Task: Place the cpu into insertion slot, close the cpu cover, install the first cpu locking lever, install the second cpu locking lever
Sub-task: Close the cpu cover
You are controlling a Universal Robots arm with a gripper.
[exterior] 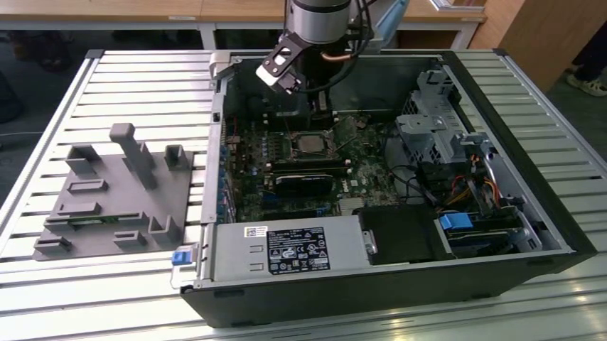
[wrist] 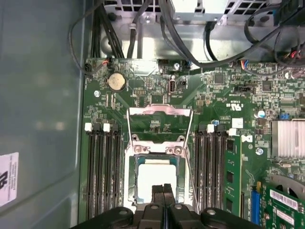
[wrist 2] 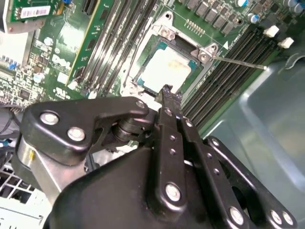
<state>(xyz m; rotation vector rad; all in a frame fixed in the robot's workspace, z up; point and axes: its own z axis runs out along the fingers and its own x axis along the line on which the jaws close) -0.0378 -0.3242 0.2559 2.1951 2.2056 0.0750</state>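
Pincer point(wrist: 163, 188), tips pressed together and empty, poised just over the cpu point(wrist: 155, 177) seated in the insertion slot point(wrist: 135, 177); cpu cover point(wrist: 159, 110) flipped open. Exterior view: cpu at 6 o'clock of pincer.

My claw point(wrist: 163, 188), fingers together, covers the near edge of the cpu point(wrist: 155, 174) and of the slot point(wrist: 135, 186) in the first wrist view. The tips don't touch the chip. The claw hides the rest of the slot. In the second wrist view the claw's body hides much of the board point(wrist 2: 71, 43) and one cpu corner. In the exterior view the arm point(exterior: 318, 21) is cut at the top, and the cpu is too small to judge seating.
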